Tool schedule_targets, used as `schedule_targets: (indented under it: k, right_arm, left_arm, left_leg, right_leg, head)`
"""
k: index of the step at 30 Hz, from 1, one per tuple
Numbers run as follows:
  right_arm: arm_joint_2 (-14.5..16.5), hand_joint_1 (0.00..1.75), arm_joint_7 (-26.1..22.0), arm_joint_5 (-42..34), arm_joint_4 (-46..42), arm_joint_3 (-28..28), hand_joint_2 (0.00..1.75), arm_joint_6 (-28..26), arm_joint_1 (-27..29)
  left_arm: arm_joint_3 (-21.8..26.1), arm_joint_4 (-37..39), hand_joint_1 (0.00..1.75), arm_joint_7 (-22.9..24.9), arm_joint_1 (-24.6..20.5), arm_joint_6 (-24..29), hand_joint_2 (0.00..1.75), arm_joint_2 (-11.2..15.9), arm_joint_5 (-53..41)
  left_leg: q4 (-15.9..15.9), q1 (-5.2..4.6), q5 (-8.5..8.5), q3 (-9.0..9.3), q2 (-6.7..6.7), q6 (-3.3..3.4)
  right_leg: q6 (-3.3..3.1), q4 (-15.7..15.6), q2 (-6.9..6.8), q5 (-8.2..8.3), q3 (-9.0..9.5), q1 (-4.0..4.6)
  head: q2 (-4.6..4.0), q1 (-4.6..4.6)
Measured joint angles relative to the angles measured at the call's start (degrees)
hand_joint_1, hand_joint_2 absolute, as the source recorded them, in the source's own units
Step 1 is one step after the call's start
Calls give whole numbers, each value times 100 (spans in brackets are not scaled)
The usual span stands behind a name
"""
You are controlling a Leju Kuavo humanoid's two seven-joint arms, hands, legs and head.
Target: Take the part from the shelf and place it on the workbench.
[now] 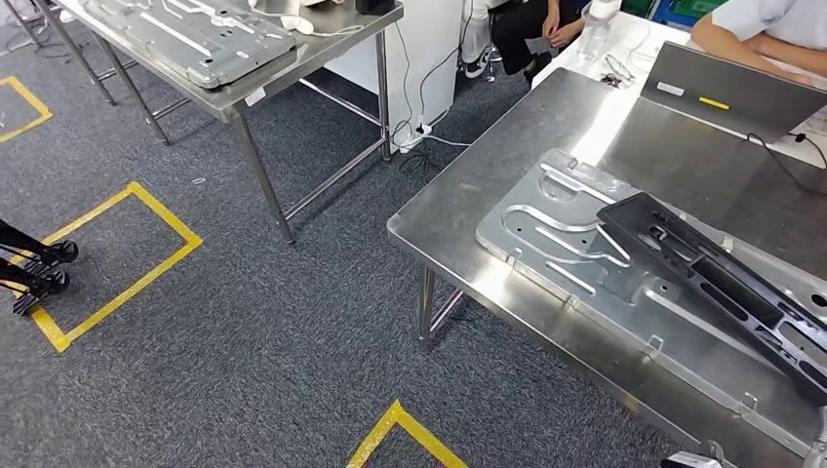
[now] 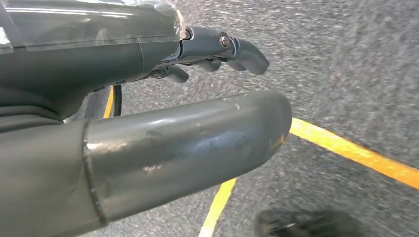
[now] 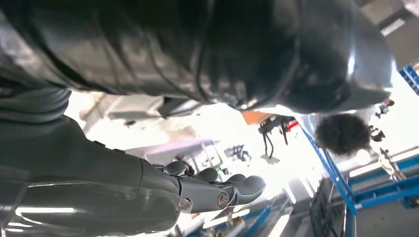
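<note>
The long black part (image 1: 722, 283) lies slanted over the silver stamped plate (image 1: 546, 239) on the steel workbench (image 1: 458, 210), and its near end runs out of the head view at the lower right. In the right wrist view my right hand's own dark thumb spans the top. The dark fingers (image 3: 237, 187) reach out along it, and the hand holds nothing. My left hand (image 2: 197, 98) hangs over the carpet, fingers apart and holding nothing.
A second steel table (image 1: 293, 58) at the back left carries a similar plate. Beyond the workbench sit people (image 1: 761, 29) with a grey laptop (image 1: 731, 93). Yellow tape squares (image 1: 146, 244) mark the carpet, cables (image 1: 419, 136) lie between the tables, and black stand feet (image 1: 39, 268) are at the left.
</note>
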Motion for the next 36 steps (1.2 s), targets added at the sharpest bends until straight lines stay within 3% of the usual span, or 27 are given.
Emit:
schedule_targets:
  k: [1, 3, 5, 6, 7, 9, 10, 13, 14, 15, 16, 17, 18, 20, 21, 22, 24, 25, 26, 28, 29, 30, 32, 33, 34, 36]
  right_arm:
    - [4, 0, 14, -118, 34, 37, 0, 106, 5]
    - [14, 0, 28, -455, 175, 94, 0, 387, -7]
    - [25, 0, 10, -759, 409, 122, 0, 594, -55]
    - [28, 0, -17, -848, 561, 128, 0, 631, -97]
    - [29, 0, -45, -908, 730, 130, 0, 631, -140]
    - [29, 0, -144, -961, 1164, 84, 0, 511, -264]
    - [29, 0, -213, -959, 1421, 13, 0, 415, -342]
    - [29, 0, -406, -933, 2135, -297, 0, 223, -566]
    - [28, 0, -432, -926, 2295, -370, 0, 206, -615]
    - [28, 0, -448, -922, 2423, -420, 0, 198, -654]
    - [27, 0, -460, -920, 2529, -456, 0, 195, -689]
    - [27, 0, -468, -918, 2615, -485, 0, 195, -720]
    - [27, 0, -474, -918, 2679, -509, 0, 195, -748]
    - [27, 0, -483, -917, 2762, -546, 0, 194, -808]
    - [27, 0, -487, -917, 2797, -561, 0, 193, -832]
    - [27, 0, -491, -916, 2827, -572, 0, 191, -849]
    - [27, 0, -488, -915, 2890, -584, 0, 190, -862]
    - [28, 0, -457, -918, 2922, -593, 0, 196, -875]
    - [28, 0, -401, -928, 2985, -621, 0, 205, -904]
    - [28, 0, -295, -884, 3229, -754, 0, 192, -1013]
    - [25, 0, -291, -801, 3444, -884, 0, 155, -1096]
    - [14, 0, -318, -678, 3698, -1046, 0, 98, -1193]
    - [-38, 0, -316, -360, 4351, -1500, 0, -56, -1428]
    - [-74, 0, -235, -198, 4716, -1755, 0, -141, -1561]
    - [-115, 0, -96, -36, 5104, -2020, 0, -230, -1699]
    - [-193, 0, 232, 222, 5852, -2493, 0, -347, -1949]
  left_arm:
    - [4, 0, 0, 1, -1, 2, 0, 1, 3]
    - [19, 0, 0, 2, -11, 3, 0, 1, 13]
    - [43, 0, 0, 3, -31, 3, 0, -1, 21]
    - [57, 0, 0, 4, -39, 3, 0, -2, 24]
    - [71, 0, 0, 7, -41, 3, 0, -3, 26]
    - [91, 2, 0, 15, -30, 2, 0, -8, 34]
    - [96, 3, 0, 19, -26, 2, 0, -10, 39]
    - [102, 4, 0, 23, -22, 2, 0, -11, 44]
    - [103, 4, 0, 23, -17, 3, 0, -11, 44]
    - [104, 4, 0, 24, -14, 3, 0, -10, 44]
    - [106, 4, 0, 24, -11, 2, 0, -10, 44]
    - [106, 4, 0, 24, -11, 2, 0, -11, 44]
    - [107, 4, 0, 24, -13, 1, 0, -14, 44]
    - [107, 4, 0, 23, -19, 1, 0, -30, 44]
    - [107, 4, 0, 24, -21, 1, 0, -37, 44]
    - [107, 4, 0, 23, -22, 1, 0, -43, 44]
    - [107, 4, 0, 23, -13, 2, 0, -42, 45]
    - [109, 4, 0, 23, -7, 3, 0, -40, 47]
    - [112, 4, 0, 22, 0, 3, 0, -40, 51]
    - [121, 4, 0, 20, 0, 3, 0, -41, 57]
    - [126, 4, 0, 20, -1, 4, 0, -42, 59]
    - [132, 4, 0, 19, -3, 5, 0, -40, 59]
    - [143, 4, 0, 19, -6, 9, 0, -37, 60]
    - [148, 4, 0, 19, -8, 10, 0, -36, 61]
    - [156, 4, 0, 19, -15, 12, 0, -37, 62]
    - [179, 4, 0, 12, -34, 16, 0, -37, 63]
  left_leg:
    - [19, 2, 151, 113, 0, -5]
    - [-495, 5, 429, 616, -1, 10]
    - [-1328, -13, 346, 1213, -9, 56]
    - [-1592, -28, 256, 1373, -13, 93]
    - [-1722, -44, 216, 1423, -15, 141]
    - [-1743, -38, 310, 1324, 10, 257]
    - [-1752, -30, 385, 1255, 26, 318]
    - [-1753, -34, 621, 964, 54, 423]
    - [-1739, -42, 697, 858, 55, 426]
    - [-1717, -49, 770, 749, 56, 422]
    - [-1685, -51, 834, 639, 57, 412]
    - [-1646, -51, 889, 535, 57, 400]
    - [-1604, -51, 938, 440, 56, 385]
    - [-1537, -59, 1026, 316, 52, 335]
    - [-1527, -59, 1075, 288, 53, 303]
    - [-1536, -55, 1129, 276, 55, 265]
    - [-1563, -41, 1206, 251, 50, 188]
    - [-1513, -35, 1114, 216, 37, 154]
    - [-1367, -31, 902, 158, 23, 124]
    - [-769, -13, 270, 18, 7, 77]
    - [-415, -6, 54, -30, 6, 55]
    - [-132, -1, -7, -33, 6, 37]
    - [-21, 7, 255, 166, 6, 23]
    - [-247, 12, 414, 405, 5, 26]
    - [-637, 12, 458, 743, 2, 33]
    - [-1466, -3, 274, 1304, -9, 93]
  right_leg:
    - [11, 42, -2, 59, -117, 0]
    - [47, 146, -3, 161, -341, -3]
    - [100, 253, -6, 240, -488, 12]
    - [131, 281, -10, 284, -522, 17]
    - [165, 290, -13, 335, -544, 21]
    - [238, 296, 0, 361, -592, 8]
    - [271, 372, 16, 227, -642, -1]
    - [341, 1178, 43, -636, -854, -40]
    - [352, 1517, 43, -803, -892, -48]
    - [358, 1750, 43, -815, -873, -51]
    - [358, 1816, 43, -692, -774, -52]
    - [352, 1679, 44, -507, -573, -52]
    - [335, 1352, 45, -366, -272, -49]
    - [272, 463, 46, -402, 365, -20]
    - [235, 145, 47, -486, 556, 1]
    - [198, -27, 46, -543, 631, 22]
    - [120, -86, 31, -443, 569, 20]
    - [71, -106, 22, -364, 510, 8]
    - [28, -127, 13, -276, 434, -7]
    - [-22, -120, 6, -121, 243, -8]
    - [-25, -101, 0, -50, 138, -2]
    - [-20, -75, -7, 18, 27, 3]
    - [6, 3, -19, 141, -207, 3]
    - [27, 56, -22, 196, -325, -2]
    - [51, 118, -21, 238, -433, 2]
    - [109, 235, -24, 305, -589, 15]
  head:
    - [0, 0]
    - [0, -1]
    - [0, 0]
    - [0, 1]
    - [0, 2]
    - [0, 4]
    - [0, 5]
    - [0, 8]
    - [0, 8]
    - [0, 8]
    - [0, 8]
    - [0, 8]
    - [0, 8]
    - [0, 5]
    - [0, 4]
    - [0, 3]
    - [0, 2]
    - [0, 1]
    - [0, 1]
    - [0, -2]
    - [0, -2]
    - [0, -2]
    - [0, -1]
    - [0, -2]
    - [0, -2]
    - [0, -2]
